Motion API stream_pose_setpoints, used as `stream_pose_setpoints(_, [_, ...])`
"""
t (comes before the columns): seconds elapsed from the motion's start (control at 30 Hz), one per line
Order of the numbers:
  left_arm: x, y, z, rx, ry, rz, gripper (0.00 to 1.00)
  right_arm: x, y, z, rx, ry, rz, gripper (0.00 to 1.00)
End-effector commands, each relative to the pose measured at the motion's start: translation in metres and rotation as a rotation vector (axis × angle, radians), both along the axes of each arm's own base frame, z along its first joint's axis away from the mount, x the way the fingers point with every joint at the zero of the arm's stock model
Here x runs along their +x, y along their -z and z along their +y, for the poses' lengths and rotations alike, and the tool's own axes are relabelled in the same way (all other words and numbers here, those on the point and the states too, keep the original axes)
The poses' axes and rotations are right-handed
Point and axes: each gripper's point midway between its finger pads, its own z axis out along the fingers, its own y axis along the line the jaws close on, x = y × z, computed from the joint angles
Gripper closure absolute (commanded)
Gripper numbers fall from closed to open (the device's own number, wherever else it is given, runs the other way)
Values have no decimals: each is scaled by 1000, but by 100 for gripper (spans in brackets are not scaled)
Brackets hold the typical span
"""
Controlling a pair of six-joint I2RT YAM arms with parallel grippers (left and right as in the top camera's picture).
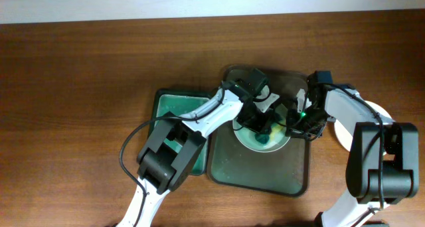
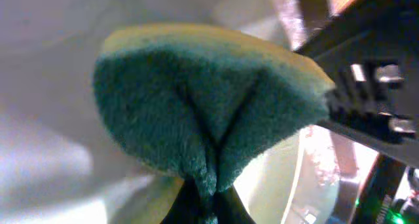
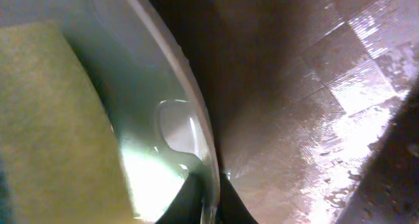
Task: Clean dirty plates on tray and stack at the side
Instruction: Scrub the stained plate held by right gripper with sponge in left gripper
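Note:
A pale green plate (image 1: 249,139) lies on the dark tray (image 1: 259,175) at the table's middle. My left gripper (image 1: 264,125) is shut on a green and yellow sponge (image 2: 203,112) and presses it onto the plate's inside. My right gripper (image 1: 293,125) is shut on the plate's right rim (image 3: 196,139); its two fingers (image 3: 211,204) straddle the rim. The sponge also shows in the right wrist view (image 3: 52,126), inside the plate. A white plate (image 1: 382,114) lies on the table at the right side, mostly under my right arm.
A green tray (image 1: 174,107) lies left of the dark tray, partly under my left arm. The brown table (image 1: 80,87) stretches to the left and back. The dark tray's wet surface (image 3: 314,119) shows beside the plate.

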Motion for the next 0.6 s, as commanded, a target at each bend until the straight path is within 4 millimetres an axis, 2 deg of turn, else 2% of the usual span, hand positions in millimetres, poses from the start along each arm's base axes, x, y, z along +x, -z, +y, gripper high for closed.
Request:
stream_pose_setpoints(0.0, [45,36,80,446,-235,-167,100,-6,9,1,-19,-21,26,92])
stream_pose_setpoints(0.07, [55,24,109,582,-316,-197,100,-6,9,1,-19,-21,27,92])
stream_pose_setpoints(0.13, [63,12,124,632,-380,-193,100,-6,9,1,-19,-21,27,92])
stream_pose_setpoints(0.27, [76,8,124,594,-411,-202,100,-6,9,0,-19,-22,25,92])
stream_pose_setpoints(0.33, [76,8,103,500,-387,-181,100,-6,10,0,-22,-26,24,92])
stream_pose_setpoints(0.4, [68,6,69,358,-324,-134,100,-6,10,0,-23,-26,24,92])
stream_pose_setpoints(0.5, [47,-3,12,126,-234,-39,100,-5,10,0,-23,-26,21,92])
stream_pose_setpoints(0.57, [35,-2,-11,49,-184,-2,100,-5,10,0,-23,-26,21,92])
